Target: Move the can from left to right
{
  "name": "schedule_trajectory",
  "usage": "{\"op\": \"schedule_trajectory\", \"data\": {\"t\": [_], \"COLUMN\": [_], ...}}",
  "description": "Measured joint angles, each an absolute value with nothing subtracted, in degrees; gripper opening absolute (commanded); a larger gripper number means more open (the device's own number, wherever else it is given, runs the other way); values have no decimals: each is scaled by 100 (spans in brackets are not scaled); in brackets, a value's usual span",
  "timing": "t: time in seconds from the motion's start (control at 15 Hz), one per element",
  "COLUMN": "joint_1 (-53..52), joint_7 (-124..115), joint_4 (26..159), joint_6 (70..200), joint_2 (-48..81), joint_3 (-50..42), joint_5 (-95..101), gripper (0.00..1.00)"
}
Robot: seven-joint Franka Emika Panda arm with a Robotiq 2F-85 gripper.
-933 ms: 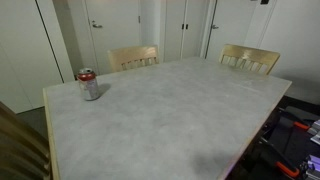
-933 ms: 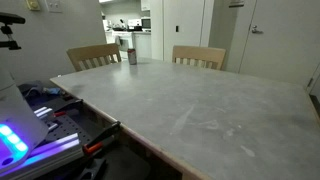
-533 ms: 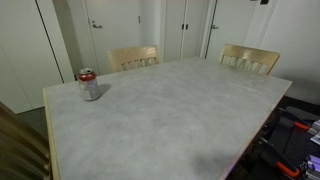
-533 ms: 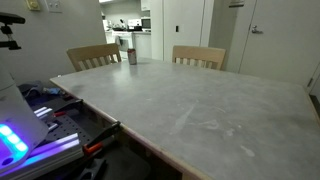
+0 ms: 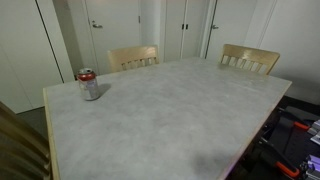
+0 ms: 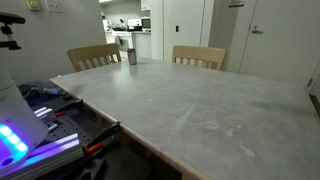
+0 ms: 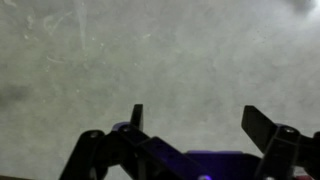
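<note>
Grey table (image 5: pixel 170 120) bears the can (image 5: pixel 88 84) near a wooden chair (image 5: pixel 133 57); fingers (image 7: pixel 262 125) spread, released.

Exterior view: set high off a corner of the table (image 5: pixel 170 120), faced down across it towards the chairs (image 5: pixel 133 57) and doors (image 5: pixel 100 25); can (image 5: pixel 88 84) at 9 o'clock.
Exterior view: set low beside the table (image 6: pixel 200 110), faced along it; can (image 6: pixel 131 55) far off at 11 o'clock.
Wrist view: held high over the table (image 7: pixel 160 50), faced down; gripper (image 7: pixel 200 125) at 6 o'clock.
Shared: table, can and chairs are shown in both exterior views.
</note>
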State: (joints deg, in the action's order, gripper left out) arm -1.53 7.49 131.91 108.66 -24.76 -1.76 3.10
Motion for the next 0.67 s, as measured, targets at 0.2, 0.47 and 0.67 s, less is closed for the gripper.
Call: {"op": "schedule_trajectory", "data": {"t": [0.2,0.47,0.67], "joint_1": [-368,-575,-688], "joint_7": [760,814,900], "joint_4": [12703,12020,11489], "joint_6": [10887,10900,10913], "joint_2": [-1924,-1136,-533], "joint_3": [48,311,465], "joint_5": [312,323,327], "gripper": [100,100,100]}}
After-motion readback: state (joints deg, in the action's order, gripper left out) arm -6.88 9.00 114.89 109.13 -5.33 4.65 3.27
